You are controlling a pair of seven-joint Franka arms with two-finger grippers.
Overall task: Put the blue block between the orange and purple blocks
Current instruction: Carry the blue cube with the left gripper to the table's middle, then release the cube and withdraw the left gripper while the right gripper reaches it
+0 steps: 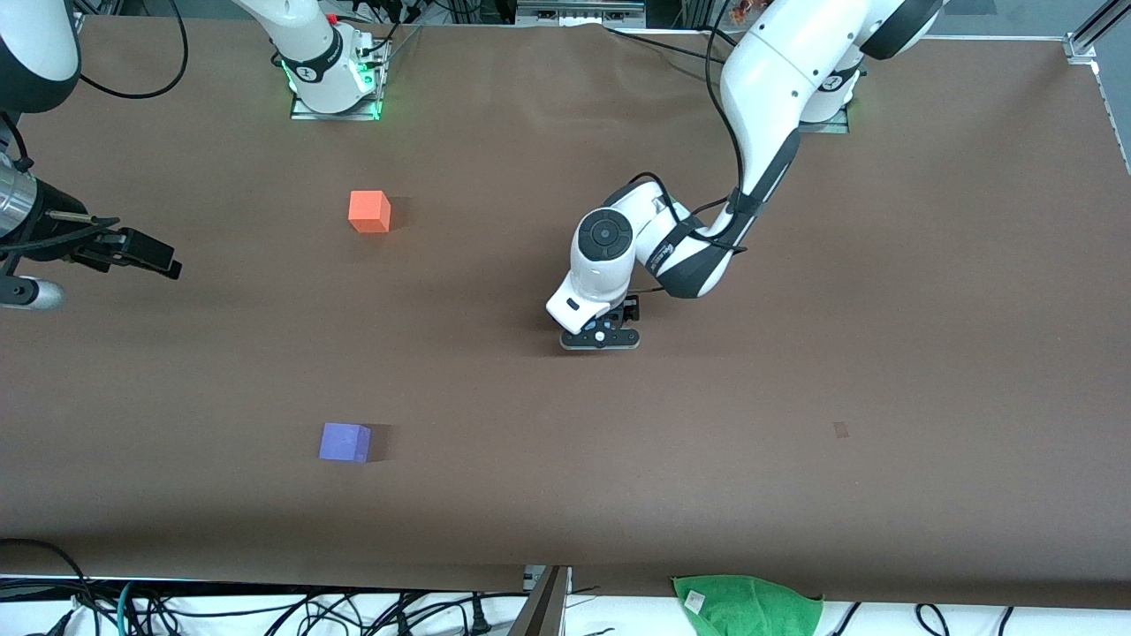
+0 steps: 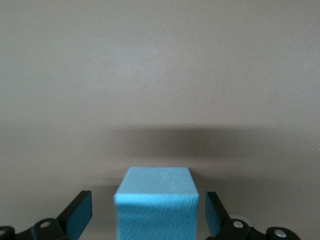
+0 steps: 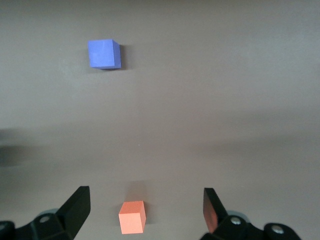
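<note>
I see the brown table (image 1: 928, 291) filling the front view, its covering plain and matte. No brand, label or writing is legible to me on any surface or on either arm.

The left arm reaches from its base to the middle of the table. The left gripper (image 1: 601, 339) is low over the surface there. In the left wrist view its fingers (image 2: 77, 214) stand wide apart, one on each side of the blue block (image 2: 156, 202), with a visible gap between each pad and the cube face. The blue block sits between the fingers; I cannot see it in the front view, where the wrist covers it. The block rests on the table.

The right arm waits at its own end of the table. The right gripper (image 1: 146, 253) is raised over the table edge there, and the right wrist view shows its fingers (image 3: 77, 207) spread wide with nothing held between them.

A green cloth (image 1: 747, 602) lies at the table edge nearest the front camera.

The orange block (image 1: 369, 211) stands toward the right arm's end, well apart from the left gripper. The purple block (image 1: 345, 442) stands nearer to the front camera than the orange block, well apart from it.
</note>
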